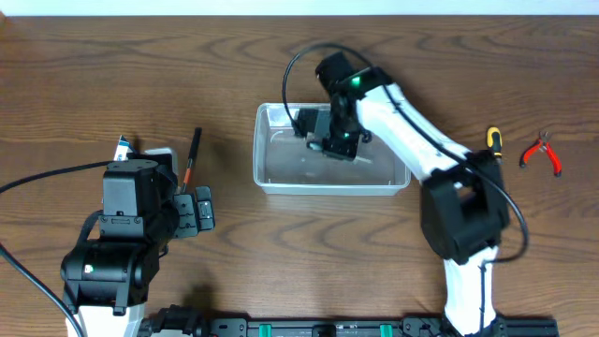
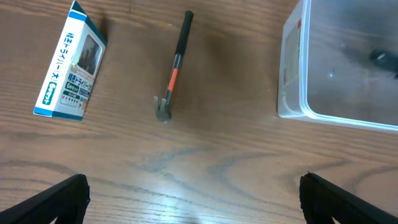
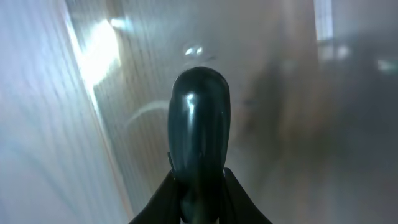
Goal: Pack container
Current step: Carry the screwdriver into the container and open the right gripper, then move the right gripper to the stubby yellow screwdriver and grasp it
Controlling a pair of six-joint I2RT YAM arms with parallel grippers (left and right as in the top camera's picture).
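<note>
From overhead, the container (image 1: 281,183) is sitting at mid-table, and the right gripper (image 1: 332,136) is reaching down inside it; the left gripper (image 1: 197,208) is hovering well apart from it, near a hammer (image 1: 192,154) and a blue-and-white box (image 1: 123,147); red pliers (image 1: 543,153) and a screwdriver (image 1: 493,140) are lying off to the right; the left wrist view is showing its fingers (image 2: 59,199) spread wide, gripping nothing; the right wrist view is showing its fingers (image 3: 155,208) clamping a dark rounded object (image 3: 199,118), clear plastic blurring behind.

A workshop-style robot bench: wood-grain table (image 1: 94,75), small hammer (image 2: 175,68), red pliers (image 1: 543,153).
</note>
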